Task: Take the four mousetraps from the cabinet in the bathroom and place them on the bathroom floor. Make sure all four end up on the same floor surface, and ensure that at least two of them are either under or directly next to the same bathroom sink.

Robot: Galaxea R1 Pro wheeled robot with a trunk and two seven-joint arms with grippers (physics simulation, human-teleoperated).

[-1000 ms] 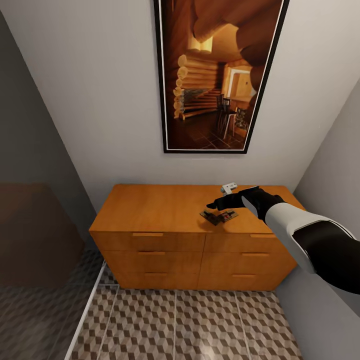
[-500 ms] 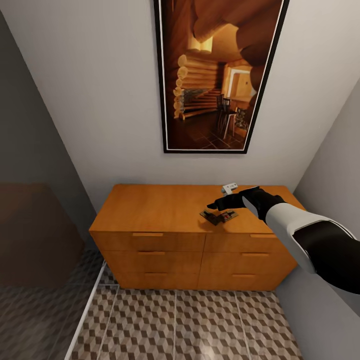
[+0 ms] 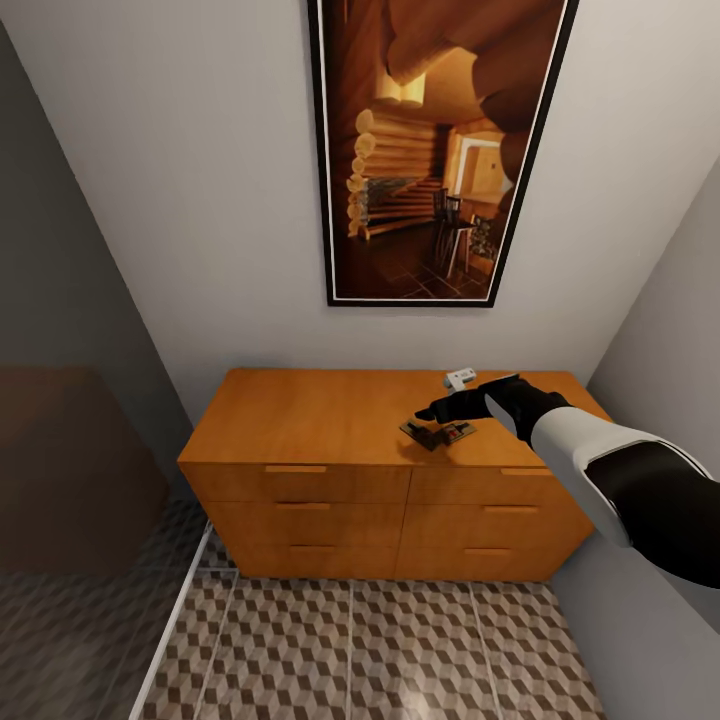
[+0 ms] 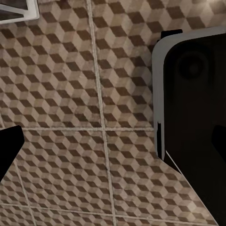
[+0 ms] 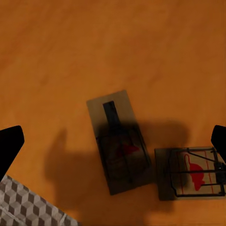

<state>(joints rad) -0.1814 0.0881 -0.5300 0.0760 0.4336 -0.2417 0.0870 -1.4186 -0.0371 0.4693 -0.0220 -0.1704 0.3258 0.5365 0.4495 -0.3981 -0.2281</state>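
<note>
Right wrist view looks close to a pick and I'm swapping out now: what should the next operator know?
Right gripper: open, empty, hovering over two mousetraps lying side by side on the cabinet top.
Left gripper: empty, facing the bathroom floor.
The small white item over the cabinet is the right wrist camera.
Done: no trap seen on the floor.
Left: grab traps, carry to the sink.

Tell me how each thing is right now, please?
Orange-brown wooden cabinet: drawers shut.
Two small brown wooden mousetraps: lying flat on the cabinet top, side by side.
Right gripper: open, over the traps.
Left gripper: holding nothing, over the cube-patterned tile floor.
</note>
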